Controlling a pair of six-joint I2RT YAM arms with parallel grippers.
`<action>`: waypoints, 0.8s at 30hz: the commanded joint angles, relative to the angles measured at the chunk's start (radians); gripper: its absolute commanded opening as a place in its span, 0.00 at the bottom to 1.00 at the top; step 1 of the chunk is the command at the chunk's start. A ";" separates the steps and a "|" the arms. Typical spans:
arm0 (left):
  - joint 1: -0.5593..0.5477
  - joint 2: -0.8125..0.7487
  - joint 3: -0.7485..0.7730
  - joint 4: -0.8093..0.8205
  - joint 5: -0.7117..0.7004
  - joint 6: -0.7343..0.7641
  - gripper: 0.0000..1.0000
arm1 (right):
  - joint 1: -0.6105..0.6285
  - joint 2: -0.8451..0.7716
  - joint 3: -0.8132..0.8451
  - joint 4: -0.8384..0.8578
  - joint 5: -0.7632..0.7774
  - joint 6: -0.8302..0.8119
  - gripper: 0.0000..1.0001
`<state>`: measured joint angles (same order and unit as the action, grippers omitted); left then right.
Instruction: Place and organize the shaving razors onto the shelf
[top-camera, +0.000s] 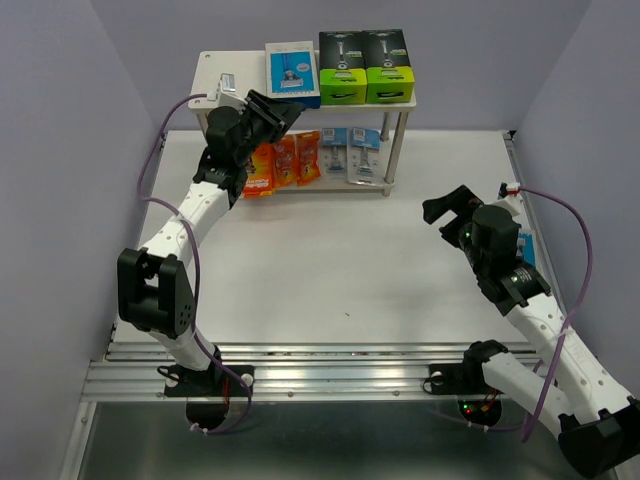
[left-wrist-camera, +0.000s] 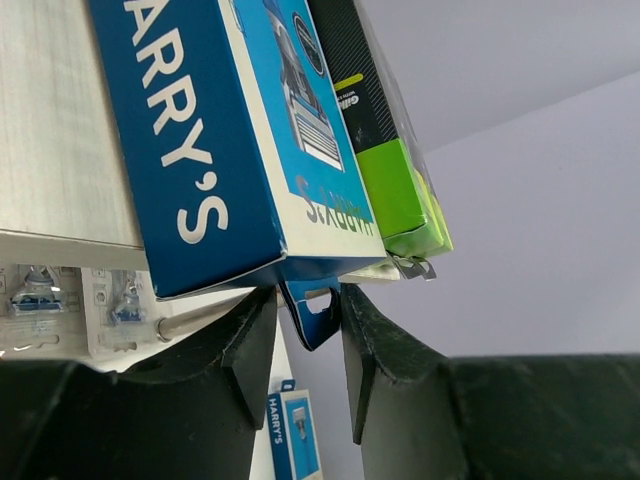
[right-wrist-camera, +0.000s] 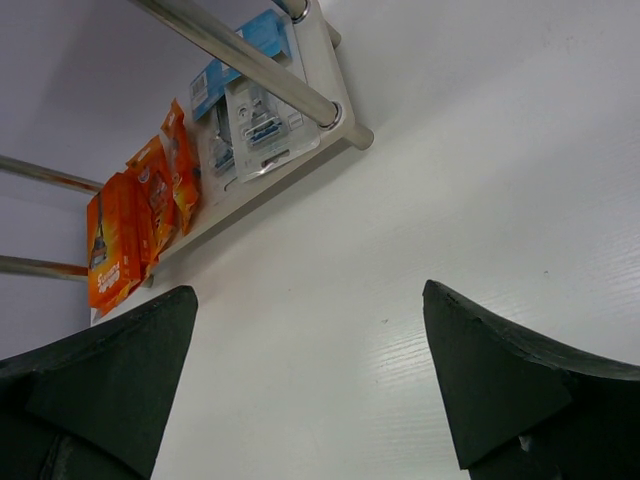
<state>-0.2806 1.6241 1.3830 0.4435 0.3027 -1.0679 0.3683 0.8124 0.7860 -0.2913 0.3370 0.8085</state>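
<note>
Between the fingers of the left gripper (left-wrist-camera: 305, 330) sits the dark blue hang tab of a blue box (left-wrist-camera: 230, 140). The box has a white-edged front panel picturing a razor, and large white lettering along its navy side. It lies on the top board of the shelf (top-camera: 215, 70), left of the middle. The two black fingers (left-wrist-camera: 250, 345) are drawn in close, one on each side of the tab and touching it or nearly so. Whether they are actually pinching it cannot be told.

Just beyond the blue box on the same board stand two black-and-lime-green boxes (top-camera: 365, 66), side by side and touching each other. On the lower board, three orange flat packs (top-camera: 284, 163) lean in a row at the left. Light-blue blister cards (top-camera: 350, 152) stand to their right. The boards are pale wood grain, joined by silver posts.

Seen from the left wrist, one more blue pack (left-wrist-camera: 295, 440) shows low down between the fingers, lying off the shelf. The top view shows only a sliver of blue behind the right arm at the table's right edge.

The right gripper (right-wrist-camera: 310, 370) hangs well apart from the shelf over the right side of the table. Its fingers are spread wide with nothing between them, and it points toward the lower tier.

The white table (top-camera: 350, 270) carries the shelf at its far edge. Plain pale-lavender walls (top-camera: 120, 100) close it in on the left, back and right.
</note>
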 joint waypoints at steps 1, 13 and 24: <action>0.001 -0.010 0.056 0.012 0.010 0.028 0.43 | 0.008 -0.013 0.005 0.012 0.025 0.000 1.00; 0.008 -0.118 -0.065 -0.012 0.042 0.052 0.91 | 0.008 0.020 0.056 -0.104 0.125 -0.015 1.00; -0.034 -0.516 -0.433 -0.127 -0.045 0.170 0.99 | -0.489 0.264 0.139 -0.198 -0.012 -0.155 1.00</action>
<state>-0.2913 1.2381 1.0138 0.3603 0.3271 -0.9840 0.1326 1.0126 0.8700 -0.4568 0.4294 0.7292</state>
